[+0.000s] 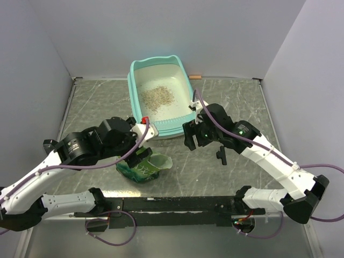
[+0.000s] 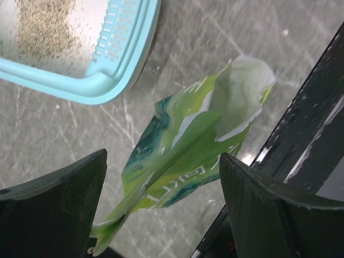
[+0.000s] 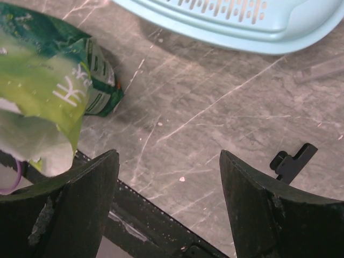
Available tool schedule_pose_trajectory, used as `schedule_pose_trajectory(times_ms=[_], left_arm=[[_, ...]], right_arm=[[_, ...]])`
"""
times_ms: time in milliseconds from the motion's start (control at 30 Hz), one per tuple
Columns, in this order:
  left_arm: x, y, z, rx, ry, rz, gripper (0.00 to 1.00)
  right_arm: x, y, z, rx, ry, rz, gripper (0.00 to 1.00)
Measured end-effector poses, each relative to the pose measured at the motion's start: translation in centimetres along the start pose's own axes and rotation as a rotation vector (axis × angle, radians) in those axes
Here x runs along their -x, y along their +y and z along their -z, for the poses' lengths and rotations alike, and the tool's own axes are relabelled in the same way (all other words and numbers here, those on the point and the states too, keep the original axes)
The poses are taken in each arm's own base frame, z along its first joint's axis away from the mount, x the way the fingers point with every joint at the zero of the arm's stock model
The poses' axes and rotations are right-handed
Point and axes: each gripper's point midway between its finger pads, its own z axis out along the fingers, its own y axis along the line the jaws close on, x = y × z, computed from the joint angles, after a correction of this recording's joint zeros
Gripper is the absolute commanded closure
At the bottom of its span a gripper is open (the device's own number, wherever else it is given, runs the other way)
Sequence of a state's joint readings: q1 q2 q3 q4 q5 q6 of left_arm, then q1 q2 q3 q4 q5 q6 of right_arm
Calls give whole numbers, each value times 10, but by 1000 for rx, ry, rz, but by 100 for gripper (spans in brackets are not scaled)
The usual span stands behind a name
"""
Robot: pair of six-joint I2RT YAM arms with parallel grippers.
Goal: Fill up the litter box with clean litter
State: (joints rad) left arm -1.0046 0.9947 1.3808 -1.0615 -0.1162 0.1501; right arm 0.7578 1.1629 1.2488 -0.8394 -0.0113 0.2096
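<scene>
The turquoise litter box [image 1: 136, 80] stands at the back middle of the table, with a thin patch of clean litter [image 1: 157, 97] on its whitish floor. The box rim [image 2: 80, 88] and the litter [image 2: 43, 27] also show in the left wrist view. A crumpled green bag [image 1: 144, 167] lies on the table just in front of the box, mouth open to the right. My left gripper [image 1: 141, 156] is open above it, and the bag [image 2: 188, 145] lies between its spread fingers. My right gripper [image 1: 189, 141] is open and empty over bare table by the box's near right corner.
A black rail [image 1: 177, 204] runs along the near edge. A small orange-brown object [image 1: 195, 77] lies to the right of the box's back end. In the right wrist view the bag [image 3: 48, 91] is at the left and the box rim [image 3: 242, 24] at the top. Grey walls close three sides.
</scene>
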Motion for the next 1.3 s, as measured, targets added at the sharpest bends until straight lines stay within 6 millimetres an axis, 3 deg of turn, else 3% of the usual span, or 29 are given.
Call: schedule_pose_trajectory(times_ms=[200,367,433,467,500,533,800,1067,1233,1300], left_arm=[[-16,5,0,28,62,-37,16],[-49,3,-11,20,162,-39,29],[-66,1,-20,15,220,-40,46],[-72,0,-23,13,242,-42,75],[-79,0,-27,11,267,-51,93],[-81,-1,-30,12,277,-51,99],[-73,8,-36,47,296,-68,99],[-22,12,-28,41,148,-23,99],[9,3,-29,-14,11,0,99],[13,2,-30,-15,-47,8,99]], right_arm=[[-13,6,1,16,35,21,18],[-19,8,10,30,27,26,18],[-21,7,15,33,15,25,18],[-23,7,17,35,9,24,18],[-26,6,19,36,7,23,18],[-28,6,20,36,7,22,18],[-42,11,33,91,-1,20,18],[-34,15,73,145,-101,35,18],[-17,16,85,149,-152,97,17],[-15,16,86,157,-167,150,17]])
